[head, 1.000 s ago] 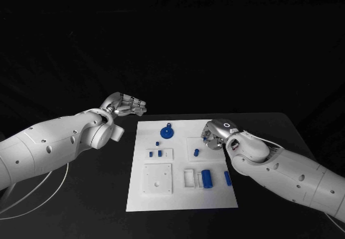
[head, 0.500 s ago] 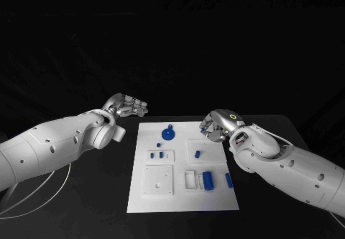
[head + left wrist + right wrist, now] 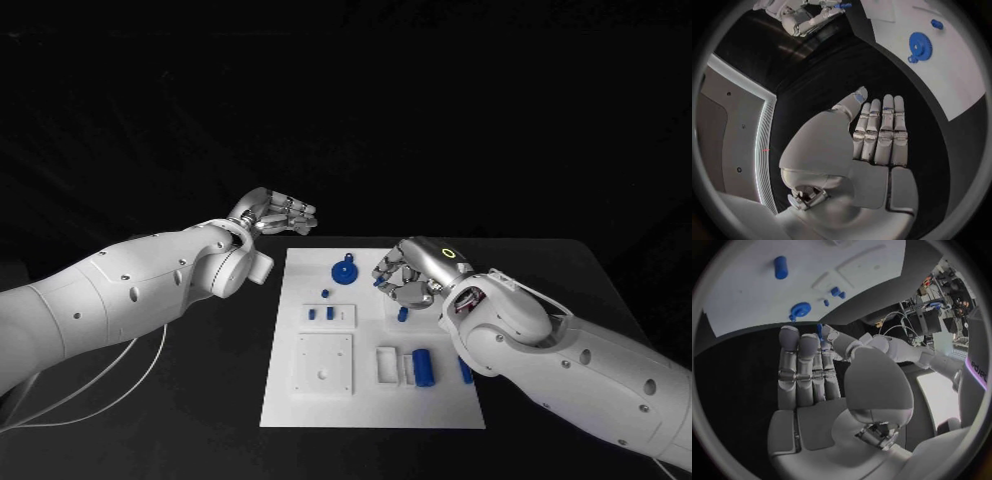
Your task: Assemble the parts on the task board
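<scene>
White board lies in the middle of the black worktop, between the two arms. Blue parts rest on it: a gear with a small lug near the far edge, a small peg just nearer than the gear, two short pegs standing in a raised white block on the left half, a peg just beside the right hand, a thick cylinder beside a white cradle on the near right, and a slim bar partly hidden by the right forearm. A white square plate occupies the near left of the board.

Left hand hovers above the worktop beside the board's far left corner; its fingers lie straight and side by side, holding nothing.

Right hand sits over the board's far right part, beside the gear. In the right wrist view its fingers are extended together with the thumb brought across to their tips, and a small blue part stands at that pinch. The left wrist view shows the same blue part at the right hand's fingertips.
</scene>
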Controlling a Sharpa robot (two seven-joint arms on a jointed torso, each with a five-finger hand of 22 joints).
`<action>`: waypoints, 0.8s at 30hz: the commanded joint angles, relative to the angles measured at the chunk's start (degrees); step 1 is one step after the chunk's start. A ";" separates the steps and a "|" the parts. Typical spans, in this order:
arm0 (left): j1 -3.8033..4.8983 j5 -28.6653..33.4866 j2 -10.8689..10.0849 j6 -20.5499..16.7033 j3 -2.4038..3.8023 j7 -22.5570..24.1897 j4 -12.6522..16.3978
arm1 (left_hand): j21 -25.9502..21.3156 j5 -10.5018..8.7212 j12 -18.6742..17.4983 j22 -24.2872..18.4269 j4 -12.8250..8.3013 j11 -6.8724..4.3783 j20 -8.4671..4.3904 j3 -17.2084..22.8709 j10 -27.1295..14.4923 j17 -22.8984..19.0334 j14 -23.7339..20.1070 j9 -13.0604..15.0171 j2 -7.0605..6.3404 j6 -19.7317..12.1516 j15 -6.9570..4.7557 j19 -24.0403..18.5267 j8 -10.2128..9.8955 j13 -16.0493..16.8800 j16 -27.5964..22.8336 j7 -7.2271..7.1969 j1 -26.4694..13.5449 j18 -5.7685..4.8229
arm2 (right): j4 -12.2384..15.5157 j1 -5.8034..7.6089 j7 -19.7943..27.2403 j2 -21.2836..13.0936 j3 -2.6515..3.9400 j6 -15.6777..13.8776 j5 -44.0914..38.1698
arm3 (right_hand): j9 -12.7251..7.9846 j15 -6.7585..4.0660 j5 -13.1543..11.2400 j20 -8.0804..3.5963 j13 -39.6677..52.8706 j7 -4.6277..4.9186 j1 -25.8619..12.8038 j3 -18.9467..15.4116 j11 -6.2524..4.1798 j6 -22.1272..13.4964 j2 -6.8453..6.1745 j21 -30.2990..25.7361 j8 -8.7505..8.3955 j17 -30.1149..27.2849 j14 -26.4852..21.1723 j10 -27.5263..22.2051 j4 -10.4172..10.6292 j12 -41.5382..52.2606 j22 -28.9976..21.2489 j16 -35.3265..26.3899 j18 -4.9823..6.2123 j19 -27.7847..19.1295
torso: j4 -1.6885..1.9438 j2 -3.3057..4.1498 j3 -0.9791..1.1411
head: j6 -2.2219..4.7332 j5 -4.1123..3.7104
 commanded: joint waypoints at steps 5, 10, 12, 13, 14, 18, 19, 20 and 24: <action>-0.08 3.91 2.05 -2.07 0.03 1.24 -1.82 | -0.20 -0.02 -0.11 -0.05 -0.15 0.07 0.11 -0.09 -0.32 0.05 -0.30 0.03 0.10 -0.45 0.19 -0.36 -0.07 0.00 -0.17 0.09 -0.14 -0.41 | 1.48 -1.96 0.96 1.89 -2.32 -0.11 -2.32 | 0.08 0.05 0.23 -0.17 0.15 0.10 0.08 -0.49 0.16 0.30 0.49 0.03 0.19 0.15 0.37 -0.04 -0.33 0.19 -0.02 -0.55 1.05 2.10 | 0.16 -0.89 -0.76 | -0.39 1.46; -0.26 4.50 3.31 -2.27 0.02 1.41 -2.77 | -0.20 0.09 -0.11 -0.81 0.02 0.10 0.14 0.05 -0.38 0.05 -0.37 0.02 0.11 -0.50 0.23 -0.26 -0.07 -0.01 -0.18 0.12 -0.19 -0.44 | 1.59 -3.16 1.16 3.15 -4.52 -0.13 -3.99 | 0.08 0.06 0.23 -0.17 0.15 0.10 0.08 -0.49 0.16 0.30 0.49 0.04 0.19 0.15 0.37 -0.04 -0.35 0.19 -0.02 -0.55 1.04 2.10 | 0.28 -1.22 -0.99 | -0.72 2.19; -0.33 4.62 3.73 -2.31 0.02 1.46 -3.00 | -0.20 0.09 -0.11 -0.81 0.02 0.10 0.14 0.05 -0.38 0.05 -0.37 0.02 0.11 -0.50 0.23 -0.26 -0.07 -0.01 -0.18 0.12 -0.19 -0.44 | 1.38 -3.69 1.23 3.69 -5.18 -0.20 -4.78 | 0.08 0.07 0.23 -0.17 0.15 0.10 0.09 -0.47 0.16 0.32 0.49 0.09 0.20 0.18 0.40 -0.03 -0.44 0.19 0.01 -0.60 1.03 2.10 | 0.26 -1.34 -1.07 | -0.95 2.39; -0.36 4.65 3.88 -2.31 0.02 1.49 -3.06 | -0.20 0.09 -0.11 -0.81 0.02 0.10 0.14 0.05 -0.38 0.05 -0.37 0.02 0.11 -0.50 0.23 -0.26 -0.07 -0.01 -0.18 0.12 -0.19 -0.44 | 1.24 -3.91 1.26 3.90 -5.41 -0.24 -5.08 | 0.08 0.07 0.23 -0.17 0.15 0.10 0.09 -0.47 0.16 0.32 0.49 0.09 0.20 0.18 0.40 -0.03 -0.44 0.19 0.01 -0.60 1.03 2.10 | 0.25 -1.35 -1.11 | -1.04 2.53; -0.40 4.68 4.04 -2.31 0.01 1.50 -3.10 | -0.20 0.09 -0.11 -0.81 0.02 0.10 0.14 0.05 -0.38 0.05 -0.37 0.02 0.11 -0.50 0.23 -0.26 -0.07 -0.01 -0.18 0.12 -0.19 -0.44 | 1.03 -4.16 1.29 4.17 -5.68 -0.29 -5.39 | 0.08 0.07 0.23 -0.17 0.15 0.10 0.09 -0.47 0.16 0.32 0.49 0.09 0.20 0.18 0.40 -0.03 -0.44 0.19 0.01 -0.60 1.03 2.10 | 0.30 -1.38 -1.15 | -1.10 2.60; -0.50 4.75 4.46 -2.24 0.01 1.52 -3.14 | -0.19 0.13 -0.11 -0.99 0.06 0.14 0.16 0.10 -0.48 0.05 -0.49 0.02 0.16 -0.63 0.27 -0.29 -0.08 -0.01 -0.19 0.16 -0.19 -0.44 | -0.26 -5.08 1.46 5.31 -6.69 -0.54 -6.41 | 0.06 0.06 0.23 -0.19 0.15 0.09 0.06 -0.38 0.16 0.35 0.50 0.06 0.19 0.23 0.47 -0.01 -0.57 0.19 0.02 -0.66 1.04 2.13 | 0.36 -1.36 -1.03 | -1.57 3.31; -0.51 4.75 4.52 -2.19 0.01 1.51 -3.15 | -0.19 0.13 -0.11 -0.99 0.06 0.14 0.16 0.10 -0.48 0.05 -0.49 0.02 0.16 -0.63 0.27 -0.29 -0.08 -0.01 -0.19 0.16 -0.19 -0.44 | -0.62 -5.26 1.51 5.57 -6.85 -0.65 -6.52 | 0.06 0.06 0.23 -0.19 0.15 0.09 0.06 -0.38 0.16 0.35 0.50 0.06 0.19 0.23 0.47 -0.01 -0.57 0.19 0.02 -0.66 1.04 2.13 | 0.36 -1.33 -1.00 | -1.63 3.52; -0.53 4.76 4.56 -2.15 0.01 1.49 -3.16 | -0.19 0.13 -0.10 -1.07 0.09 0.15 0.18 0.11 -0.52 0.05 -0.53 0.02 0.18 -0.67 0.29 -0.32 -0.07 0.00 -0.18 0.18 -0.22 -0.44 | -0.97 -5.45 1.55 5.81 -6.97 -0.77 -6.62 | 0.06 0.06 0.23 -0.19 0.15 0.09 0.06 -0.38 0.16 0.35 0.50 0.06 0.19 0.23 0.47 -0.01 -0.57 0.19 0.02 -0.66 1.04 2.13 | 0.34 -1.32 -0.99 | -1.57 3.65; -0.60 4.76 4.69 -2.01 0.01 1.41 -3.19 | -0.19 0.12 -0.12 -1.14 0.12 0.18 0.19 0.10 -0.61 0.05 -0.58 0.01 0.17 -0.79 0.31 -0.31 -0.10 -0.01 -0.19 0.20 -0.25 -0.44 | -2.19 -6.04 1.62 6.48 -7.25 -1.04 -6.88 | 0.05 0.04 0.23 -0.21 0.14 0.08 0.05 -0.31 0.17 0.35 0.50 -0.06 0.19 0.25 0.49 0.00 -0.63 0.19 -0.01 -0.69 1.08 2.13 | 0.36 -1.32 -1.02 | -1.61 4.23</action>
